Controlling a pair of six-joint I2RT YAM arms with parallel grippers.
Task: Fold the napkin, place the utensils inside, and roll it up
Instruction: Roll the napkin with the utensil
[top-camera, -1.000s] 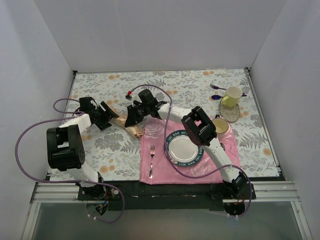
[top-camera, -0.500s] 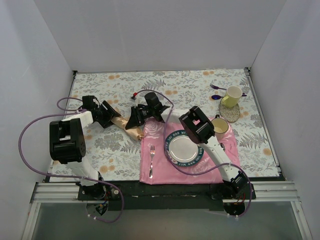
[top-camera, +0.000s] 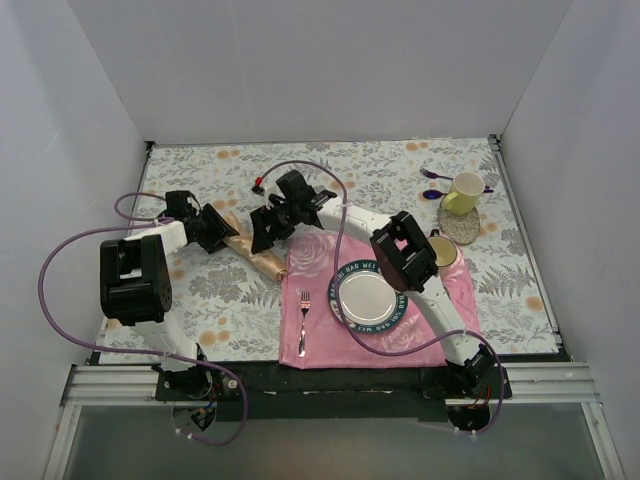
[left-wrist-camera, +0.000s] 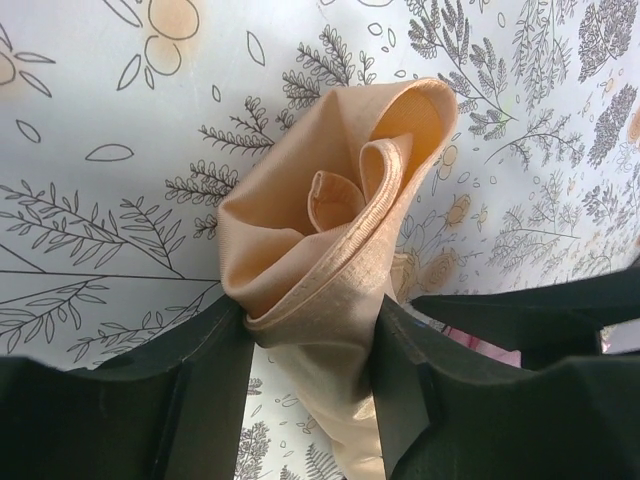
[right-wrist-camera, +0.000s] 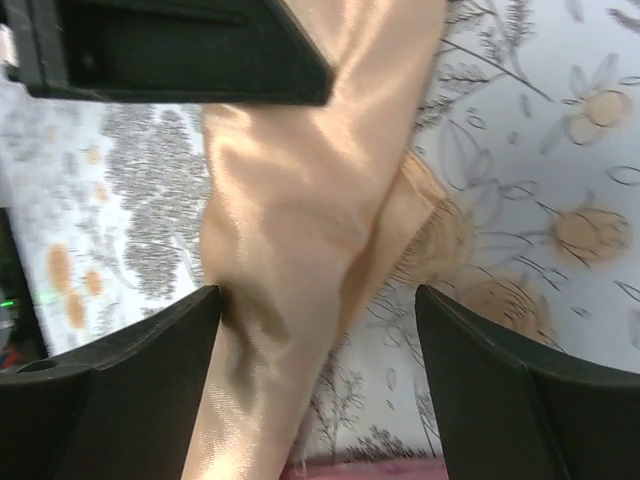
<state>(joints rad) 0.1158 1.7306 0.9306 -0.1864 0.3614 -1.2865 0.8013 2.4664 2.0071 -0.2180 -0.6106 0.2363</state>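
Two grippers meet at one small roll. The napkin (top-camera: 258, 258) lies as a loose tube on the flowered tablecloth (top-camera: 232, 302), just beside the far left corner of the pink placemat (top-camera: 318, 258), and it slants away from that corner toward the left. The left gripper (left-wrist-camera: 310, 320) has its fingers pressed against both flanks of the roll near the end farthest from the placemat, so it is about half spread and clamping the cloth. The right gripper (right-wrist-camera: 318, 300) stands wide over the end nearer the placemat, with the satin running between its fingers. It grips nothing (one finger may brush the fabric, the other is clearly apart).

The cloth looks light, soft and slippery, and the spiral at its open end sits loosely, so the layers would probably slide and uncurl if held by one edge. A pinch across the whole thickness of the tube, mid-body, seems safest. Dark cutlery shows by the mug, and I cannot tell whether any more is inside. If it is, tilting the roll could let it slip out.
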